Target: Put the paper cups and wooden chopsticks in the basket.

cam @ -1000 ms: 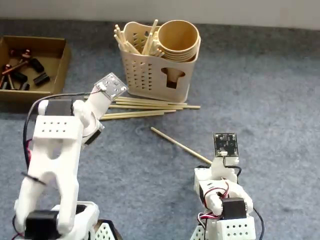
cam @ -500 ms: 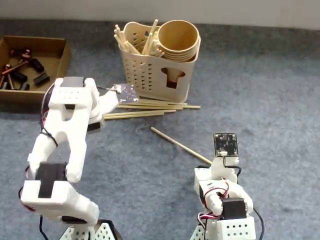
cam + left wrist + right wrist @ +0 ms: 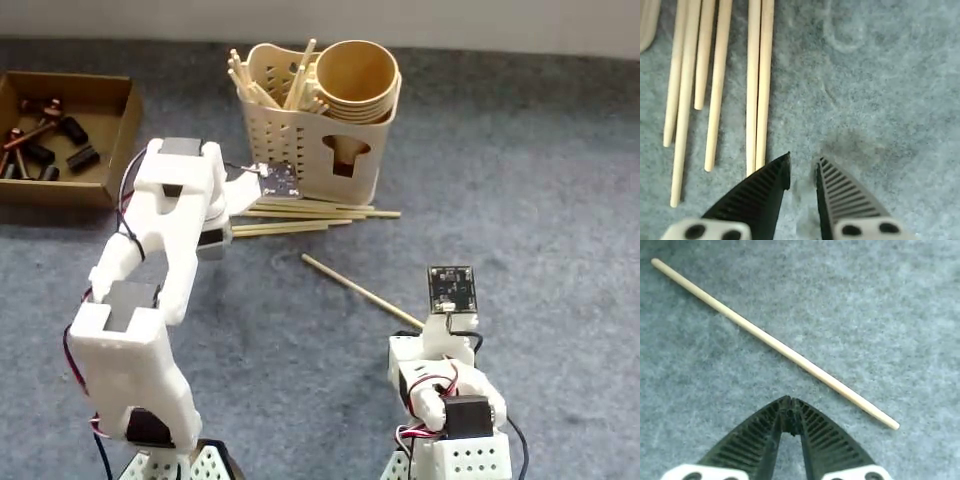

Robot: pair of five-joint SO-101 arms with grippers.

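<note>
Left gripper (image 3: 803, 167) slightly parted, empty, low over the carpet (image 3: 560, 200), just beside the ends of the chopsticks (image 3: 718, 85) lying at the foot of the basket (image 3: 300, 150). Right gripper (image 3: 790, 415) clenched on nothing, near 1 stray chopstick (image 3: 775, 342) lying apart from the rest. Cups (image 3: 357, 75) already stacked in the basket with more sticks. Sticks look light, stiff, smooth, likely to roll; I'd pinch 1 mid-length, across its width, so it doesn't swing. Grey fuzzy covering should damp rolling. Cardboard box (image 3: 100, 105) of parts sits well off to the side.
</note>
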